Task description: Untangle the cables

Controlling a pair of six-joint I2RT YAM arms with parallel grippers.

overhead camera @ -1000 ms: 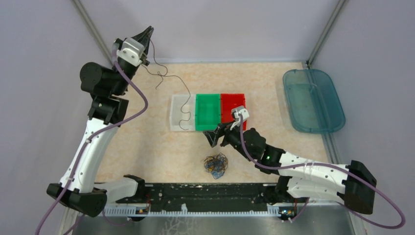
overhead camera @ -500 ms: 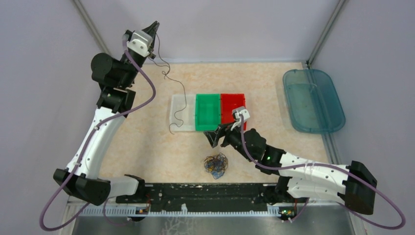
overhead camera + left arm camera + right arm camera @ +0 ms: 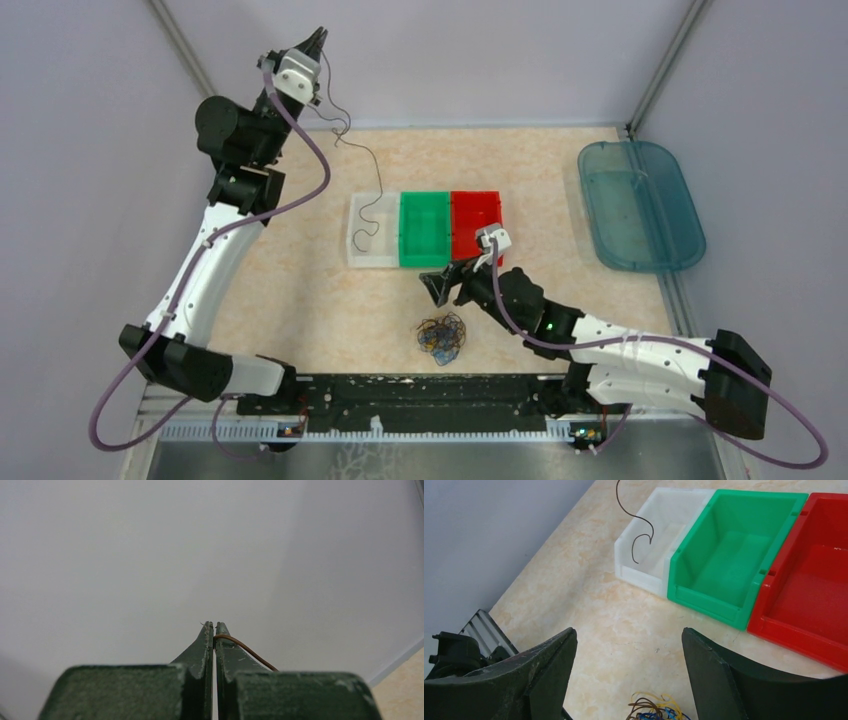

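Beige marbled tabletop (image 3: 300, 290), grey walls (image 3: 450, 60) | left fingers (image 3: 318, 40) clamp brown cable (image 3: 644, 521) | right fingers (image 3: 438, 284) spread

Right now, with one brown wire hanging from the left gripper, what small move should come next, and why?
Probably lower the left gripper toward the white bin, then let go. Its jaws are shut on the brown wire, whose curled lower end hangs at that bin, well apart from the bundle.

Tangled cables (image 3: 441, 336), 1 brown wire (image 3: 644, 520) aloft
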